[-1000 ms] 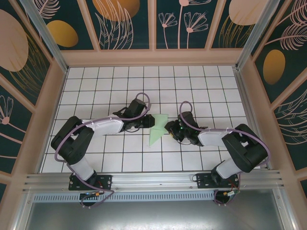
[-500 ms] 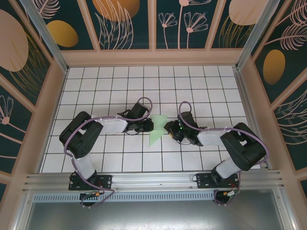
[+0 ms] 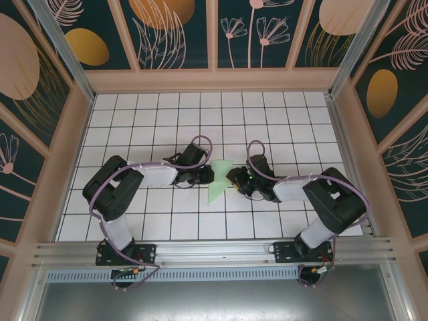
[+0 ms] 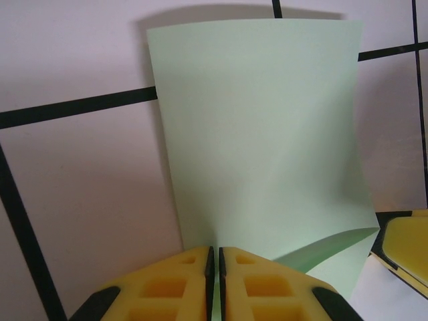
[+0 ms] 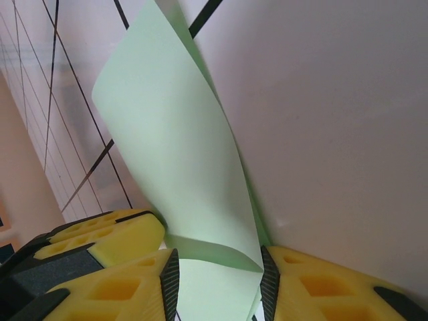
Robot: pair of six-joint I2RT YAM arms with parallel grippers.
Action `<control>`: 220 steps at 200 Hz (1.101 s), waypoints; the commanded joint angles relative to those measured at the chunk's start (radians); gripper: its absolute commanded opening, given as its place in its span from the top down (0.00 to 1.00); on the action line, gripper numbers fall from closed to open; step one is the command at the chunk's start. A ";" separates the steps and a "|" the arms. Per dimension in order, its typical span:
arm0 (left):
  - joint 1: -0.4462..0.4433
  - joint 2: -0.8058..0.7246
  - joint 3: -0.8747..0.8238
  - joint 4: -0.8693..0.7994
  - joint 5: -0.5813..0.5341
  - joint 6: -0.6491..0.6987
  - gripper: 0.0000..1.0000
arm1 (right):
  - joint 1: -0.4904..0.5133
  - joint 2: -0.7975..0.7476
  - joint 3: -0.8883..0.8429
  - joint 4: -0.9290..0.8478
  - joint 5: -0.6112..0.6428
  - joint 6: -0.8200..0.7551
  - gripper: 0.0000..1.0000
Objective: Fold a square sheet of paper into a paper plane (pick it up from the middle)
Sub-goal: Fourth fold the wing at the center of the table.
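1. Sheet of paper, thin, pale mint-green, part-folded: lies mid-table on the white tiled table with black grid lines. One flap stands up, and the sheet sits between the two grippers.
2. Left gripper, yellow-fingered: jaws closed to a sliver, pinching the sheet's near edge.
3. Right gripper, yellow-fingered: jaws partly apart, with a curled fold of the sheet spanning the gap. Whether the pads press on it cannot be told.
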 commanded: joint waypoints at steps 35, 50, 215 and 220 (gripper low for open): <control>0.002 -0.003 -0.012 -0.012 0.007 0.010 0.85 | -0.003 -0.011 0.027 0.010 -0.001 -0.024 0.62; 0.003 -0.013 -0.009 -0.017 0.007 0.010 0.85 | -0.005 -0.026 0.023 0.009 -0.008 -0.056 0.64; -0.029 -0.421 -0.154 -0.014 -0.004 -0.078 0.63 | -0.113 0.146 0.201 -0.024 -0.302 -0.397 0.65; -0.041 -0.425 -0.154 -0.015 -0.011 -0.080 0.63 | -0.117 0.160 0.215 -0.033 -0.312 -0.409 0.66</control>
